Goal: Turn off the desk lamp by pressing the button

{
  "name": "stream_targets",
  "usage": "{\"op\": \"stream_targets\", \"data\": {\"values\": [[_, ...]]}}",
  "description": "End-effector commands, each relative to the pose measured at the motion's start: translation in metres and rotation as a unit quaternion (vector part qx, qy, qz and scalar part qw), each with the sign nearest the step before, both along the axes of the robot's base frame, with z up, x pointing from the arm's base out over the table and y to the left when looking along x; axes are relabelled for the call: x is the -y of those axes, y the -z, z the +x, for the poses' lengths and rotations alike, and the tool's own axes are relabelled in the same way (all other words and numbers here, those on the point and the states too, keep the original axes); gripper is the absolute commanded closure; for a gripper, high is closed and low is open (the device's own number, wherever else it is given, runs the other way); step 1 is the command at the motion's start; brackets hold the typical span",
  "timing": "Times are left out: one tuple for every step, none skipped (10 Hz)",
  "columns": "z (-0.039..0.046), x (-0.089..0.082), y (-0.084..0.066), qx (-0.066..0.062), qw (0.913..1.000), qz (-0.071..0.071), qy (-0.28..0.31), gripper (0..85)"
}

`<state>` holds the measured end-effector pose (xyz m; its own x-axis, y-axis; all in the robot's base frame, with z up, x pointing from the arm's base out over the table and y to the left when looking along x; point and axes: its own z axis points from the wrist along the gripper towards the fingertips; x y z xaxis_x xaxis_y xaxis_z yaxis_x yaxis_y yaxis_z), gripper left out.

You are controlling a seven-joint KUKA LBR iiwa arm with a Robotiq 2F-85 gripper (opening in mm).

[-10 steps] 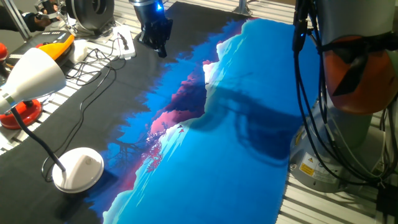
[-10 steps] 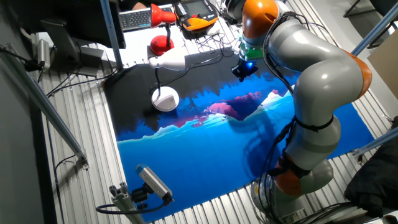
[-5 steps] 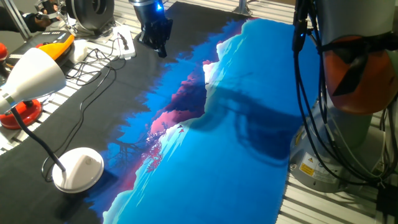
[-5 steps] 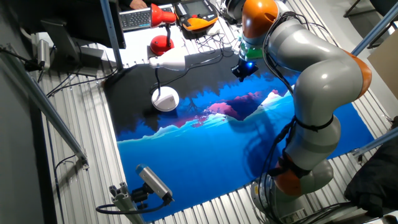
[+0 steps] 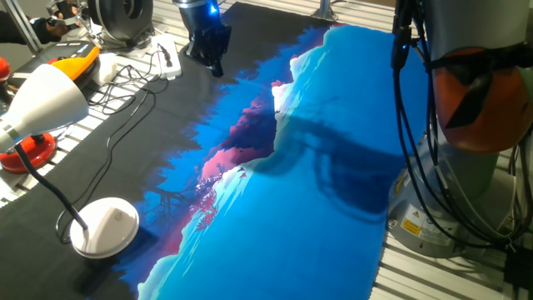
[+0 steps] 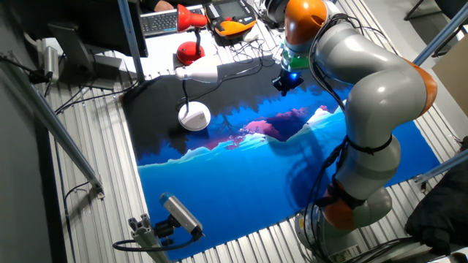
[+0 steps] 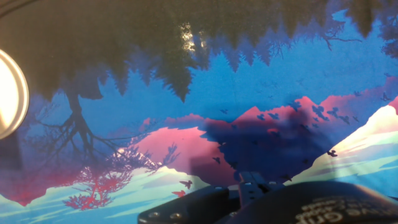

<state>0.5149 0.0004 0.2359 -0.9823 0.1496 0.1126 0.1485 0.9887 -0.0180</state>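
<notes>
The desk lamp stands at the mat's left end, its white cone shade (image 5: pixel 46 96) on a thin black neck above the round white dome base (image 5: pixel 106 225). A faint grey mark on the dome, the button (image 5: pixel 120 217), is barely visible. From the other side, the shade (image 6: pixel 199 71) hangs over the base (image 6: pixel 194 116). My gripper (image 5: pixel 212 62) hovers over the mat's far black edge, well away from the lamp, and is also seen at gripper (image 6: pixel 284 88). Its fingertips do not show clearly. In the hand view the lamp's bright round base shows at the left edge.
A mountain-print mat (image 5: pixel 291 183) covers the table. A red lamp (image 6: pixel 191 33), an orange handheld controller (image 5: pixel 75 60), loose cables (image 5: pixel 133 83) and a keyboard (image 6: pixel 157 22) lie beyond the white lamp. The arm's base (image 5: pixel 466 125) rises at the right.
</notes>
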Motion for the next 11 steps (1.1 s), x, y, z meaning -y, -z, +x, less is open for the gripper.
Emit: {"op": "stream_targets", "data": {"values": [[0.0000,0.0000,0.0000,0.001,1.0000,0.000,0.005,85.0],[0.0000,0.0000,0.0000,0.001,1.0000,0.000,0.005,85.0],[0.0000,0.0000,0.0000,0.002,1.0000,0.000,0.005,85.0],[0.0000,0.0000,0.0000,0.003,1.0000,0.000,0.006,85.0],[0.0000,0.0000,0.0000,0.004,0.9999,0.000,0.016,85.0],[0.0000,0.0000,0.0000,0.011,0.9996,-0.016,0.019,85.0],[0.0000,0.0000,0.0000,0.016,0.9995,-0.006,0.028,85.0],[0.0000,0.0000,0.0000,0.019,0.9985,0.025,0.045,85.0],[0.0000,0.0000,0.0000,0.014,0.9981,0.025,0.054,85.0],[0.0000,0.0000,0.0000,0.016,0.9974,0.031,0.063,85.0],[0.0000,0.0000,0.0000,0.015,0.9967,0.044,0.066,85.0]]}}
